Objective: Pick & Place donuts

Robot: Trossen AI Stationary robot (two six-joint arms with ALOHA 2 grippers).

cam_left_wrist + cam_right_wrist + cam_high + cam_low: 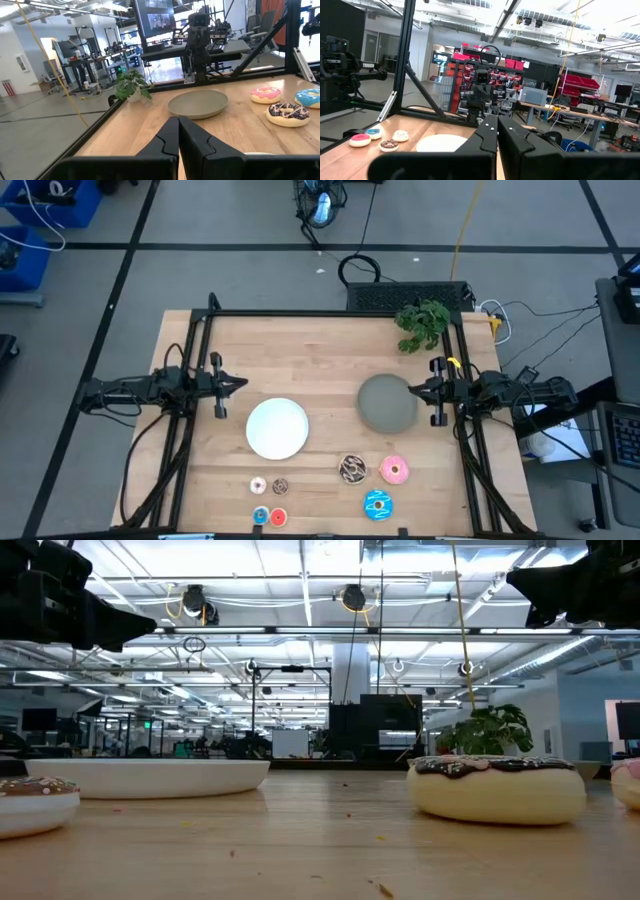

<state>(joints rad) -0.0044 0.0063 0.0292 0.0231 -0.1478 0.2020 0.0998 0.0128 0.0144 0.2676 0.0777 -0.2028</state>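
Three larger donuts lie flat near the table's near edge: brown, pink and blue. Left of them lie tiny ones: whitish-pink, brown, blue and red. My left gripper hovers shut above the table's left part, beyond the white plate. My right gripper hovers shut at the grey plate's right rim. The low view shows the brown donut close up.
A green toy plant lies at the far right corner. A black frame runs along the table's far and side edges. Bare wood lies between the two plates and the donuts. The grey plate and white plate hold nothing.
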